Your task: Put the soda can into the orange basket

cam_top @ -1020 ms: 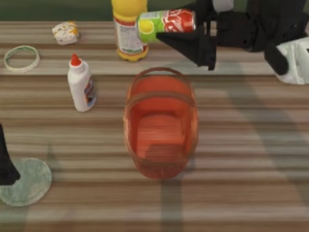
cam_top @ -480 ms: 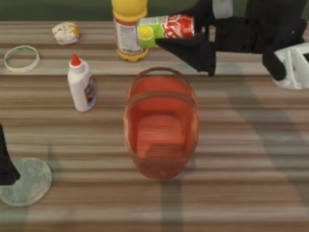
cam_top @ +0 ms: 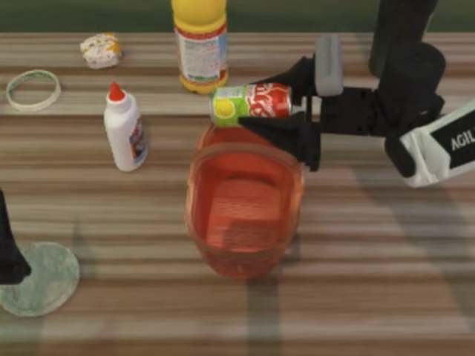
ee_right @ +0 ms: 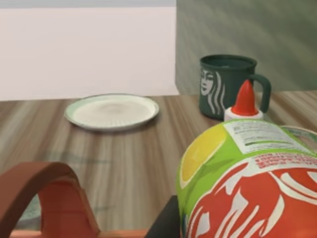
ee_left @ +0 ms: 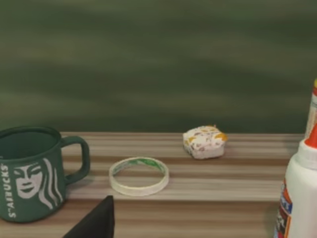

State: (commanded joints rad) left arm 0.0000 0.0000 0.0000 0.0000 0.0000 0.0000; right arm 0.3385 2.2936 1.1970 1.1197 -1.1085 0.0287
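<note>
The soda can (cam_top: 251, 103) lay sideways, clamped between the right gripper's (cam_top: 286, 105) closed fingers, above the orange basket's (cam_top: 194, 194) far rim. The left arm sat parked at the table's left edge.

A wooden table (cam_top: 386, 245) with pale and brown stripes carries 7 things. The orange basket (cam_top: 246, 256) stands near the middle. Left of it stands a white glue bottle (cam_top: 125, 130); a yellow bottle (cam_top: 200, 46) stands at the far edge. A tape ring (cam_top: 33, 90), a crumpled white wrapper (cam_top: 101, 50), a pale plate (cam_top: 43, 280) and a green mug (ee_left: 30, 171) occupy the left side.
</note>
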